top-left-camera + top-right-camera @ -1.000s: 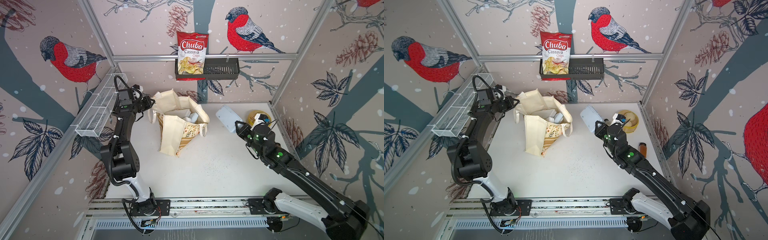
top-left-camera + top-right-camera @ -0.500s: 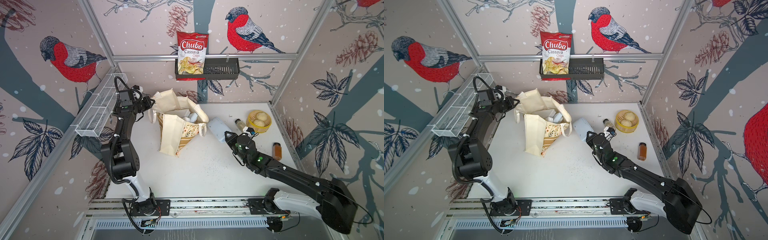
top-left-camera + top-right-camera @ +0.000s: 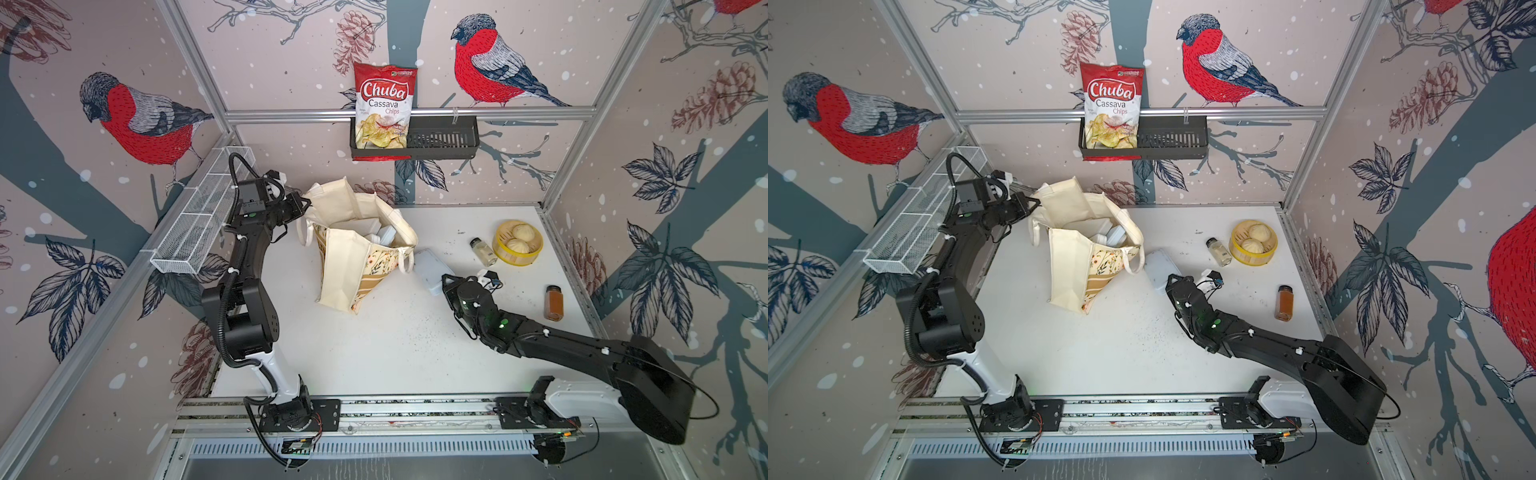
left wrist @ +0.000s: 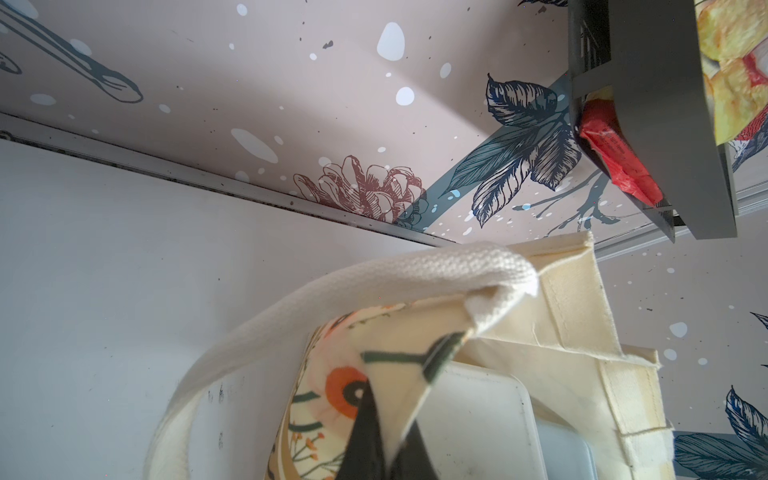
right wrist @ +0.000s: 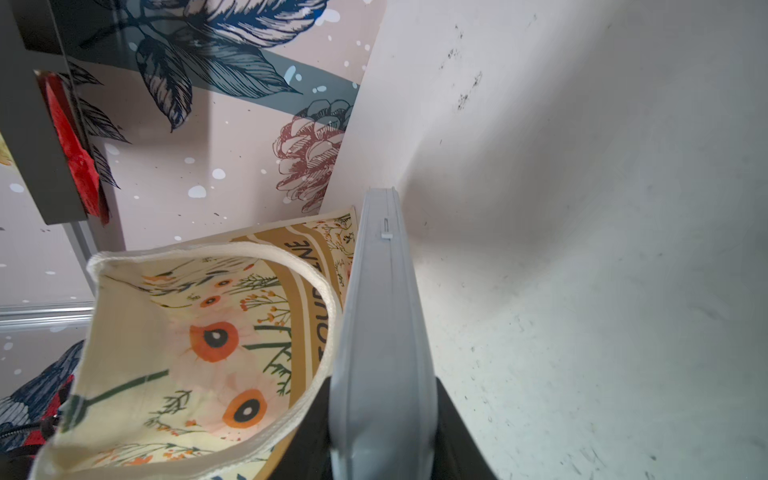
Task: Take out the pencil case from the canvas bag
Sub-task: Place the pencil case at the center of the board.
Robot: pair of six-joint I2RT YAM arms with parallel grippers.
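Over the last second the right arm is lowering the pale grey-blue zipped pencil case (image 3: 430, 270) beside the cream floral canvas bag (image 3: 345, 266), outside it. Right end effector (image 5: 382, 436) is clamping its flat faces at one end; left end effector (image 3: 305, 203) is pinching the bag's rim. Case is looking light, semi-stiff, smooth, so probably slip-prone.

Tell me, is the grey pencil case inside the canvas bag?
No, the pencil case is outside the canvas bag, beside its printed side, held by the right tool.
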